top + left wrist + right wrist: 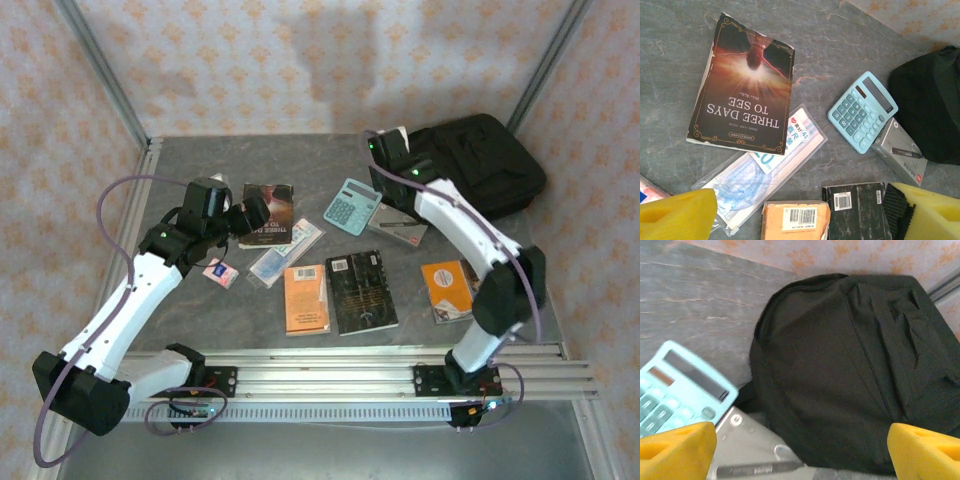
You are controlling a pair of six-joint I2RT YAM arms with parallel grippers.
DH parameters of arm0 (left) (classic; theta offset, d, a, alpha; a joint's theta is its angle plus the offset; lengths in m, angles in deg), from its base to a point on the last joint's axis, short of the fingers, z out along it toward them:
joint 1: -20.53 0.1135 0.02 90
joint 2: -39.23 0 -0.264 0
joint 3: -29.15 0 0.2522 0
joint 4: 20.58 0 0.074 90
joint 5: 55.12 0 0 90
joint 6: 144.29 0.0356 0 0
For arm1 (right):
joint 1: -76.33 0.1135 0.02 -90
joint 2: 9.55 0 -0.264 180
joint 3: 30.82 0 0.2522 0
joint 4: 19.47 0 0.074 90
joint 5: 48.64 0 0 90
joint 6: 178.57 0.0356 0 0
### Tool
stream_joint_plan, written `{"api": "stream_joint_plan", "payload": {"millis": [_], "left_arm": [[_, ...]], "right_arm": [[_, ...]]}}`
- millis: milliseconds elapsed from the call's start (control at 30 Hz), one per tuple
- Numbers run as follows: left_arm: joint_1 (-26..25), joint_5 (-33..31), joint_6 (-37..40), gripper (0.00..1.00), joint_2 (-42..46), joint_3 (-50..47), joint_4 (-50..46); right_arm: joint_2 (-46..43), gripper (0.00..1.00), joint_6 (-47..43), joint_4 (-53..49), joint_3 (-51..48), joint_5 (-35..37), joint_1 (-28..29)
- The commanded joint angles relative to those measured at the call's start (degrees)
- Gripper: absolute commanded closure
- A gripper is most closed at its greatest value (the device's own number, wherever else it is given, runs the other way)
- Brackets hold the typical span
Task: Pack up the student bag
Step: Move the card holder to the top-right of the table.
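Note:
The student bag (480, 165) is a large black fabric backpack lying flat at the table's far right corner. In the right wrist view the student bag (850, 365) lies below my right gripper (800, 452), whose yellow fingers are spread wide and hold nothing. From above, that right gripper (392, 180) hovers at the bag's left edge, over a grey box (400, 228). My left gripper (252, 212) is open and empty above the dark "Three Days to See" book (745, 85). In its own view the left gripper (805, 215) looks down on the table.
A light-blue calculator (352, 206) lies between the arms. A clear pouch with a ruler set (285, 255), an orange book (305, 298), a black book (362, 290), a second orange book (447, 288) and a small card (220, 272) are spread over the grey table.

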Motion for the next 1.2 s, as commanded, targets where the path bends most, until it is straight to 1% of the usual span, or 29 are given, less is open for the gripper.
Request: {"api": "stream_joint_plan", "payload": {"millis": [0, 67, 167, 267, 433, 500, 567, 667, 800, 867, 900, 967, 1033, 1100, 1167], "left_arm": [[-0.38, -0.17, 1.27, 0.11, 1.39, 1.19, -0.50], [-0.43, -0.24, 1.50, 0.11, 1.49, 1.45, -0.68], [-0.38, -0.21, 1.51, 0.10, 1.57, 1.42, -0.69], [-0.29, 0.23, 1.50, 0.10, 1.57, 1.46, -0.45], [-0.11, 0.84, 1.35, 0.10, 1.05, 1.73, -0.55], [-0.02, 0.94, 1.16, 0.10, 1.04, 1.72, -0.42], [0.06, 0.83, 1.07, 0.10, 0.87, 1.72, -0.52], [0.15, 0.85, 0.98, 0.10, 0.78, 1.72, -0.49], [0.48, 0.76, 0.72, 0.11, 0.78, 1.49, -0.33], [0.64, 0.74, 0.55, 0.10, 0.77, 1.38, -0.35], [0.59, 0.68, 0.54, 0.10, 0.87, 1.42, -0.37], [0.59, 0.59, 0.54, 0.10, 0.99, 1.30, -0.40], [0.67, 0.50, 0.45, 0.10, 1.04, 1.29, -0.41], [0.67, 0.50, 0.46, 0.10, 1.07, 1.36, -0.35], [0.66, 0.41, 0.61, 0.10, 1.14, 1.38, -0.41]], "right_arm": [[8.19, 0.12, -0.26, -2.05, 7.12, 0.63, -1.83], [13.60, 0.15, -0.71, -4.26, 12.22, -1.25, -2.47], [20.29, 0.25, -0.51, -7.45, 18.78, -3.94, -3.70], [24.44, 0.37, -0.19, -8.28, 22.00, -5.59, -4.44], [29.02, 0.73, -0.10, -9.74, 24.93, -5.95, -4.82], [29.15, 0.88, -0.16, -9.32, 24.63, -4.98, -5.02], [28.24, 0.99, -0.26, -8.67, 23.76, -4.39, -5.36], [24.79, 1.00, -0.46, -6.88, 21.43, -3.08, -5.91], [16.77, 1.00, -2.13, -2.27, 16.60, -2.28, -5.97], [12.16, 1.00, -2.80, -0.23, 13.98, -4.10, -5.99], [9.22, 1.00, -3.61, 1.40, 11.77, -6.27, -5.90], [4.41, 1.00, -3.85, 4.09, 8.35, -5.88, -5.04], [0.55, 1.00, -3.94, 3.11, 7.08, -5.71, -3.83], [-2.69, 1.00, -3.53, 0.16, 6.17, -9.04, -2.93], [-4.94, 1.00, -2.02, -3.15, 5.79, -8.51, -1.08]]}}
